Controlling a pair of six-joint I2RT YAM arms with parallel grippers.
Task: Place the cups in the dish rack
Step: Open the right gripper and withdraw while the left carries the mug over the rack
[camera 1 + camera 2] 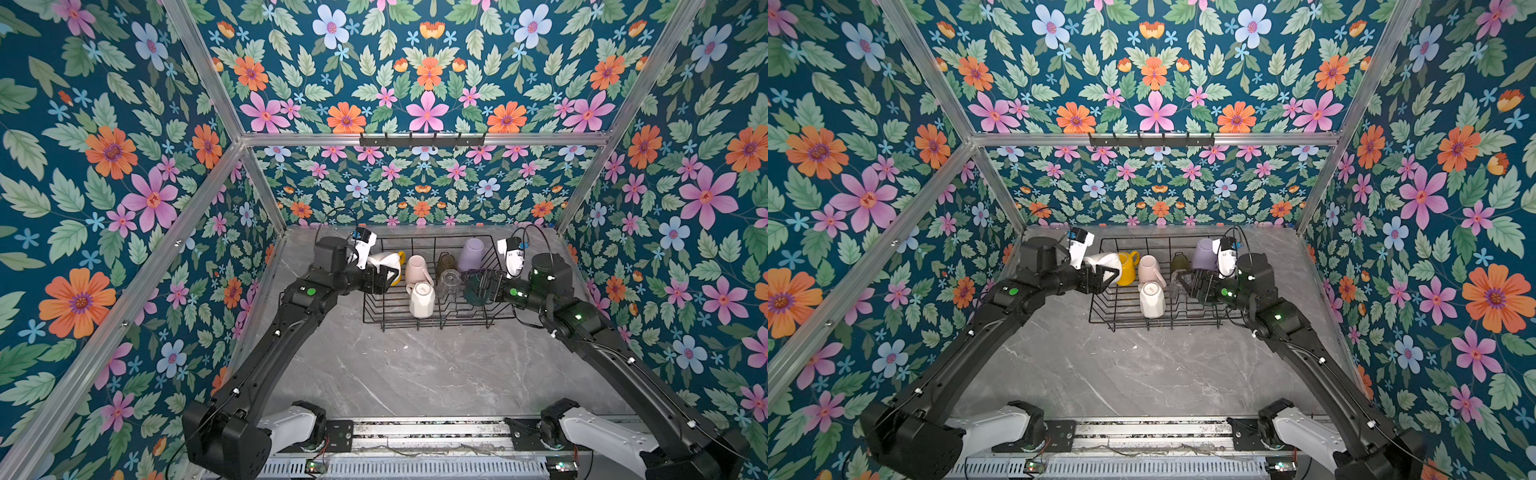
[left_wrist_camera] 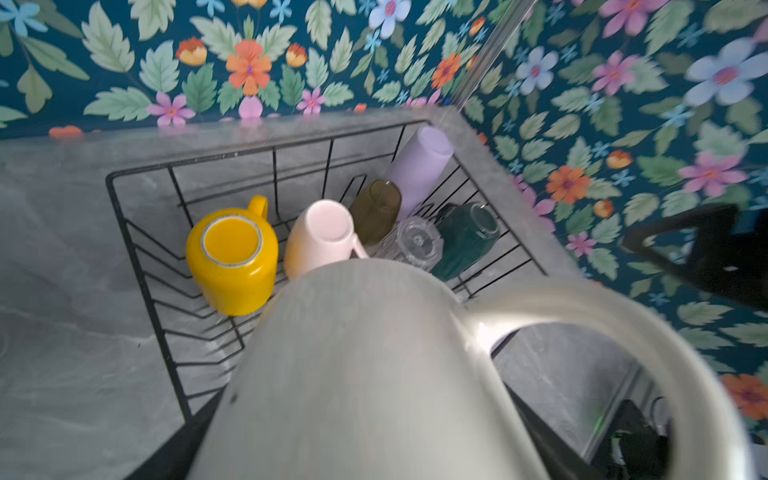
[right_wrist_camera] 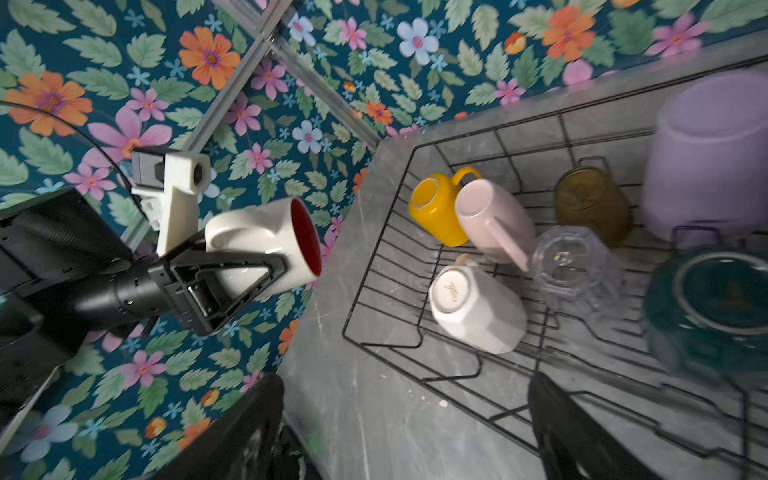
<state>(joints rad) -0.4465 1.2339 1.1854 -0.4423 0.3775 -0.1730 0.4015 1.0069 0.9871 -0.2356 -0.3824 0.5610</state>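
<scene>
Left arm point(image 1: 266, 353) is stretched forward with the wrist turned in, and the left gripper point(image 1: 386, 277) is clamped on the red-lined mug point(image 3: 257, 232), held on its side above the left edge of the rack point(image 1: 419, 245). Right arm point(image 1: 615, 345) mirrors it. The right gripper point(image 1: 484, 286) is spread wide and empty, well above the teal mug point(image 2: 465, 239), which sits upside down at the rack's right end.

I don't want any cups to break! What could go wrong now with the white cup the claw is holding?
The left claw holds the white red-lined mug sideways by the left end of the dish rack; if it slips, it may hit the table or the yellow mug. The right claw, open, is well above the dark teal mug and might nudge it into the clear glass if it comes down.
</scene>
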